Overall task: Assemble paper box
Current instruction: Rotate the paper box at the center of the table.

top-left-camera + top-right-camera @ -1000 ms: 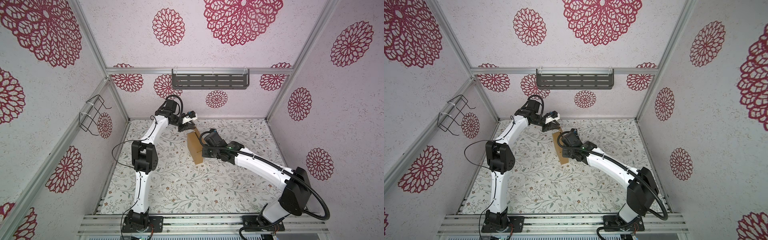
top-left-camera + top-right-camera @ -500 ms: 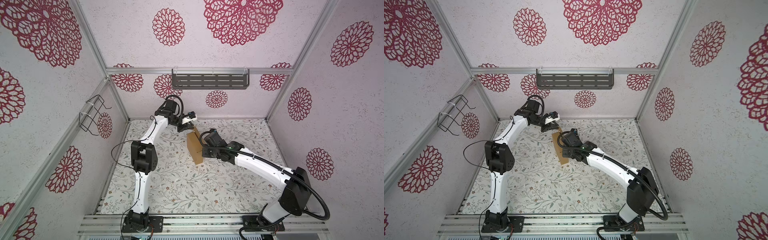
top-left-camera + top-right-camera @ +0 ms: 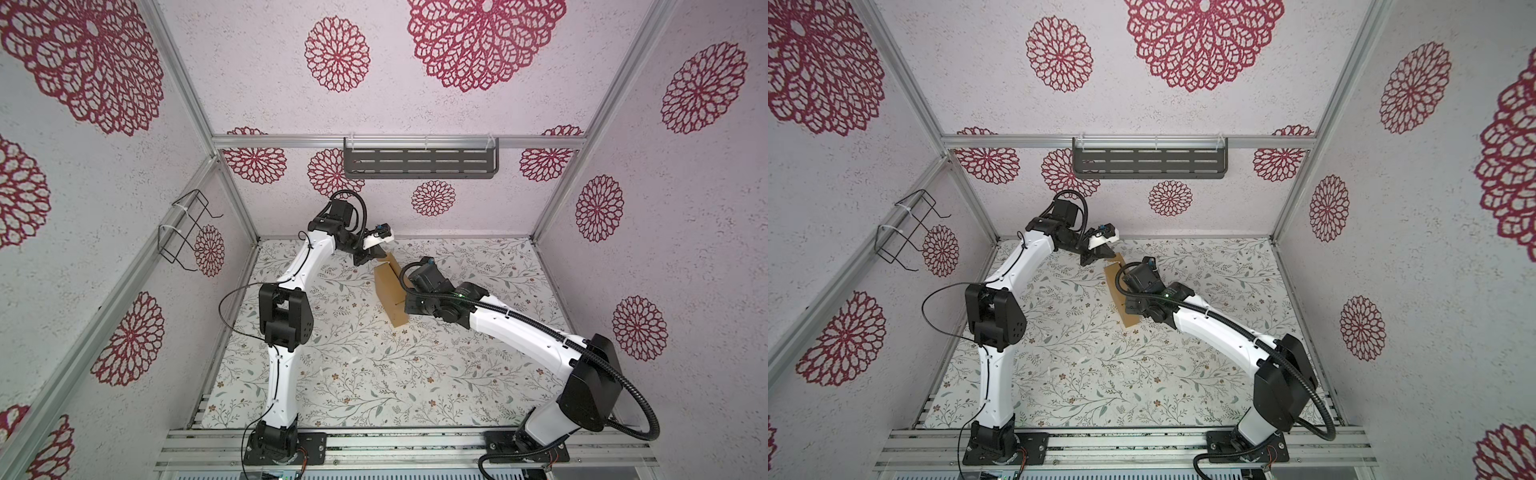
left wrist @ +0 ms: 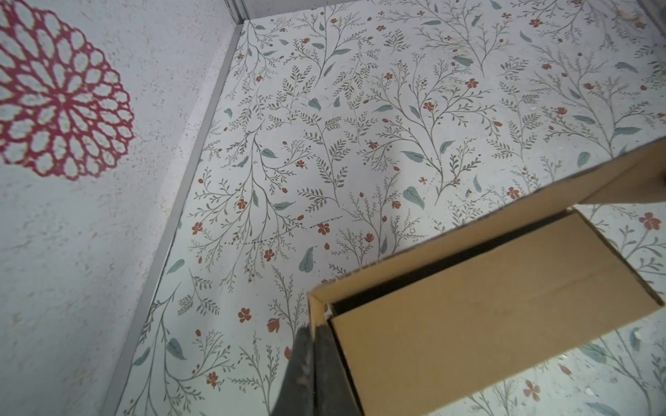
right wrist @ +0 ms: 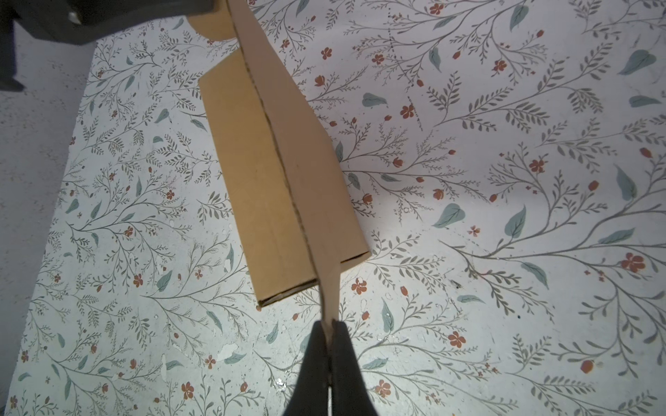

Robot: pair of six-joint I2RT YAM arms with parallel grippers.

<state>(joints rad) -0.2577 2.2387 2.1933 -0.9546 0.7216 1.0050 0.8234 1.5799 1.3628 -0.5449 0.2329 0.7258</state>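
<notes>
The paper box (image 3: 390,293) (image 3: 1114,284) sits toward the rear middle of the tabletop (image 3: 353,374). It is a long, narrow form of plain tan cardboard, set at a slant between the two arms. In both top views the right arm's wrist covers one long edge, so only one face and the near short end can be read. No view shows whether the underside rests on the tabletop or hangs clear of it.

In the left wrist view the box (image 4: 486,324) shows a flat panel inside a thin standing wall. A dark gap separates them and hides the interior. A second strip of cardboard runs out of the frame and is cut off. The left end effector (image 4: 314,333) is closed on the corner of that wall, and only its dark fingertips enter the frame. In both top views the left end effector (image 3: 374,259) (image 3: 1105,257) meets the far end of the box, but the contact is too small to make out.

In the right wrist view the box (image 5: 266,187) is seen along its length. A thin flap rises from a perforated fold and runs edge-on into the right end effector (image 5: 328,326). That end effector is clamped on the flap, with card between the pressed fingers. The flap's far end passes behind a blurred dark housing (image 5: 90,18). In both top views these fingers are hidden beneath their own wrist.

A slotted shelf (image 3: 419,164) hangs on the rear wall and a wire holder (image 3: 185,232) on the side wall, both well apart from the box.
</notes>
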